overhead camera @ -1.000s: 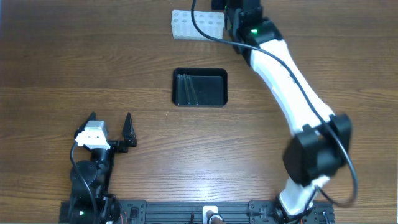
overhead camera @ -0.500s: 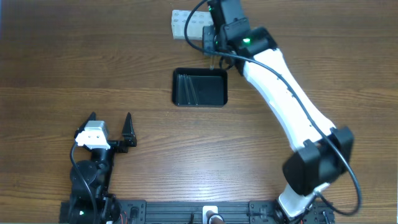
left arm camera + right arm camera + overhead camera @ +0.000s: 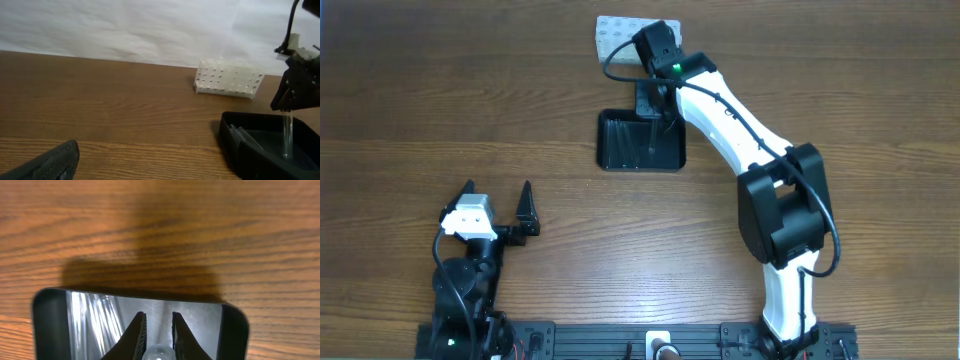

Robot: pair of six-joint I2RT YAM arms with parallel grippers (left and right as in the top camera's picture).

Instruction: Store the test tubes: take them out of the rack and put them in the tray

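One test tube [image 3: 287, 134] in right claw [image 3: 158, 322] over tray [image 3: 640, 169].

The rack [image 3: 616, 36] sits at the far side of the surface [image 3: 440, 90]. The tray [image 3: 604, 150] lies just in front of it, with test tubes [image 3: 623, 141] lying in its left part. The right gripper [image 3: 157, 325] hangs over the tray's right part, a test tube [image 3: 287, 131] standing upright between its fingers.

Your right arm [image 3: 740, 130] covers the rack [image 3: 616, 36] at one end and a tray [image 3: 603, 150] corner; the test tube [image 3: 159, 352] in the right gripper [image 3: 158, 317] runs off frame.
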